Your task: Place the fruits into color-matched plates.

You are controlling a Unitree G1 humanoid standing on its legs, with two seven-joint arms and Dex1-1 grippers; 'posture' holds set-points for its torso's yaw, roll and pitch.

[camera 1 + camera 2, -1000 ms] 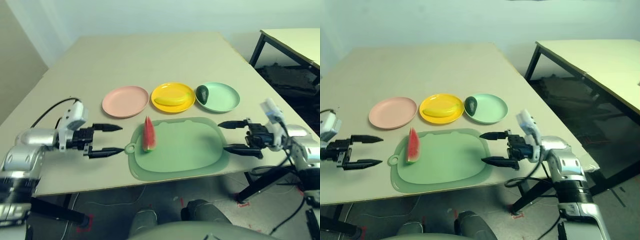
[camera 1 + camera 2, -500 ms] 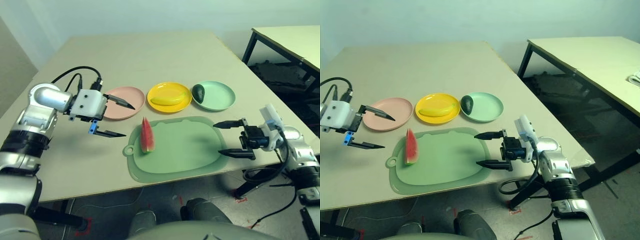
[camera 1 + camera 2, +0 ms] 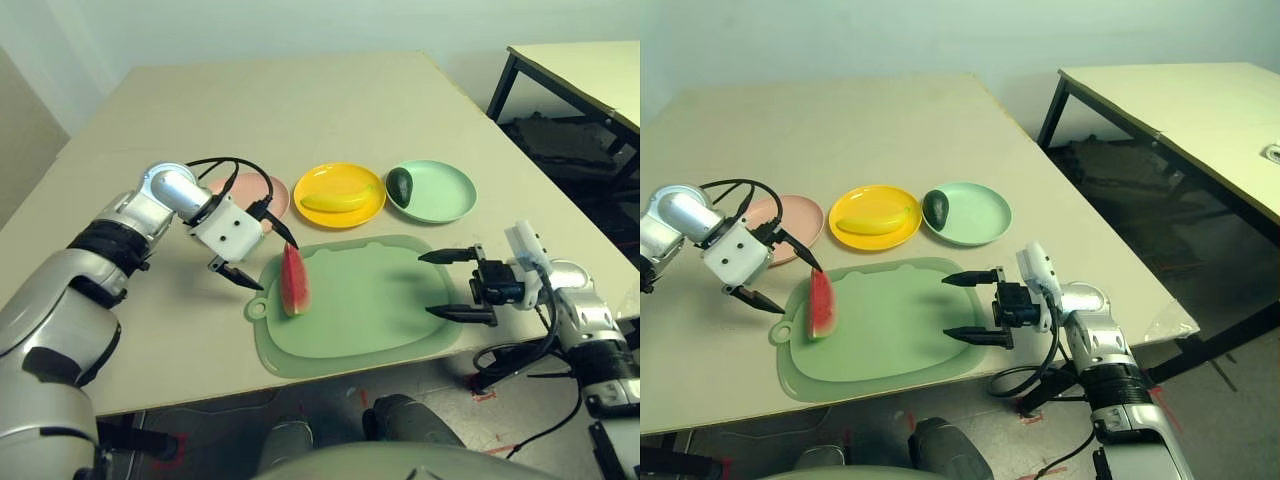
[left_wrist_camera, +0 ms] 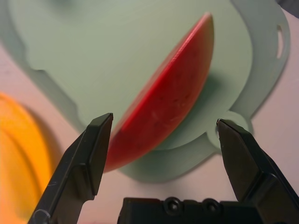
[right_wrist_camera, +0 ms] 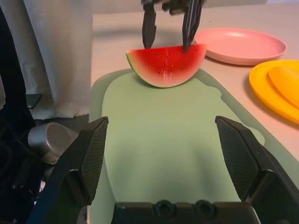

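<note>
A red watermelon wedge (image 3: 293, 283) with green rind stands on edge at the left end of the green cutting mat (image 3: 370, 305). My left gripper (image 3: 265, 260) is open right beside it, one finger (image 3: 283, 236) by the wedge's top and the other low at its left. In the left wrist view the watermelon (image 4: 163, 102) lies between the open fingers. The pink plate (image 3: 250, 188) is partly hidden behind that gripper. A banana (image 3: 335, 200) lies in the yellow plate (image 3: 340, 180), an avocado (image 3: 402, 184) in the mint green plate (image 3: 440, 195). My right gripper (image 3: 452, 285) is open over the mat's right edge.
The table's front edge runs just below the mat. A second table (image 3: 590, 70) with black legs stands to the right. Black cables (image 3: 235, 165) loop over my left wrist. Bare tabletop stretches beyond the plates.
My left arm has swung in from the table's left side to the watermelon, with its open fingers now beside the wedge. The right gripper has barely moved. The camera has shifted.
</note>
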